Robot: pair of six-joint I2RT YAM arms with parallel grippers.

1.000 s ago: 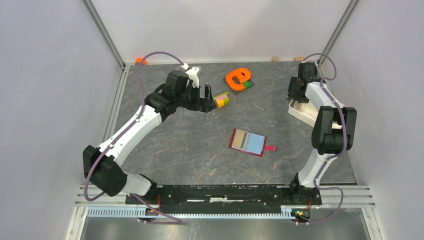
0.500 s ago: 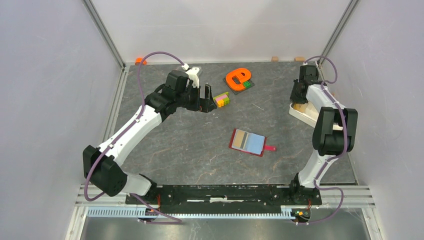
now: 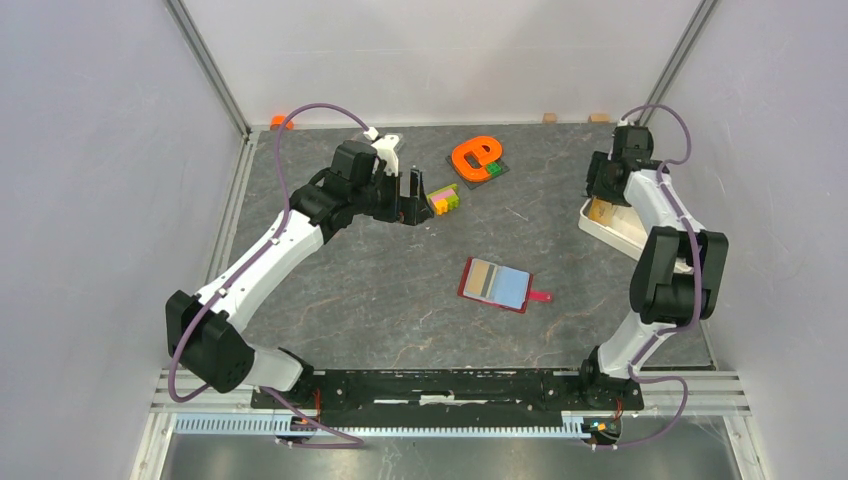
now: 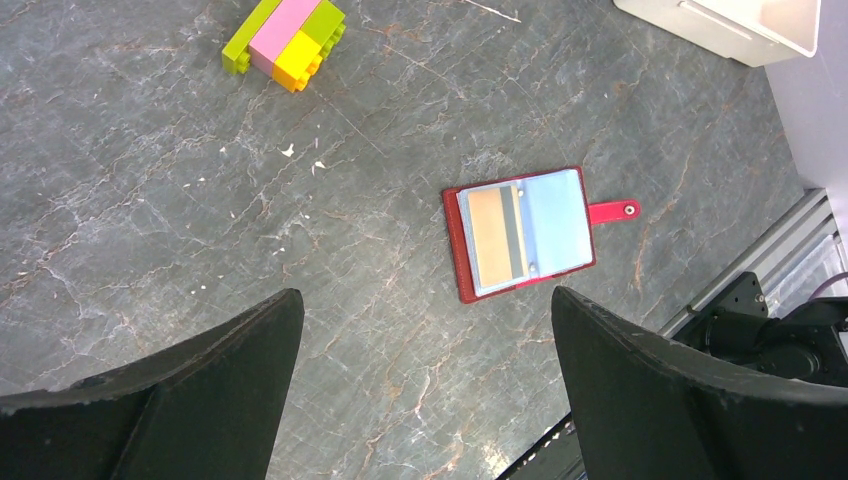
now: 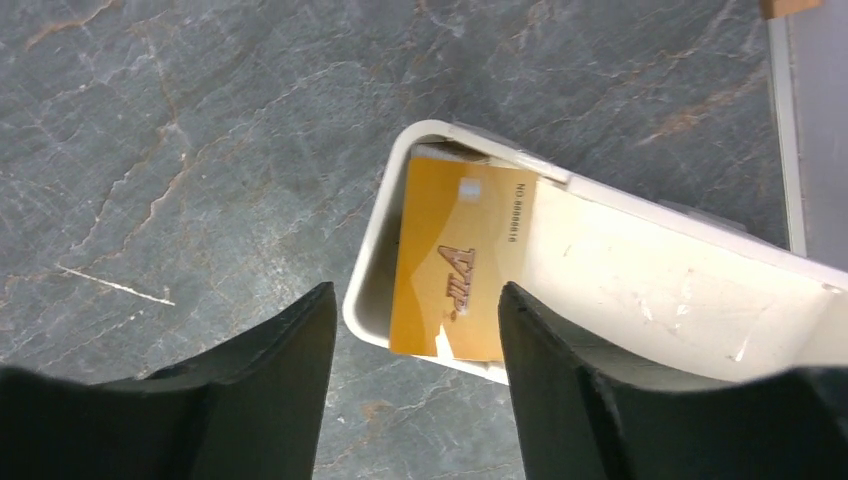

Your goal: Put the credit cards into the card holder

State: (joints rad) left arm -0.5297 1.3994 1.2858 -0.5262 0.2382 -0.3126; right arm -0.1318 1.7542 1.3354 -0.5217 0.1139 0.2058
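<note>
While the left arm has not budged over the last second, we see that the right arm has swung a little toward the right wall, its elbow now nearer the table's edge. The right gripper [image 5: 415,295] hangs over one end of the white tray [image 5: 368,300] with its fingers apart, clamped on nothing. Below the gap an orange credit card [image 5: 455,265] (marked VIP) lies at that end of the tray. The left gripper [image 4: 428,295] hovers above the table [image 4: 150,200], fingers spread wide and empty, with the toy bricks [image 4: 285,40] lying a little beyond it. The card holder [image 4: 560,220] lies where it was, opened flat mid-table and well apart from the tray, its snap tab [image 4: 612,210] sticking out to one side. We make out a tan card [image 4: 490,235] already sitting in one of its clear pockets.
</note>
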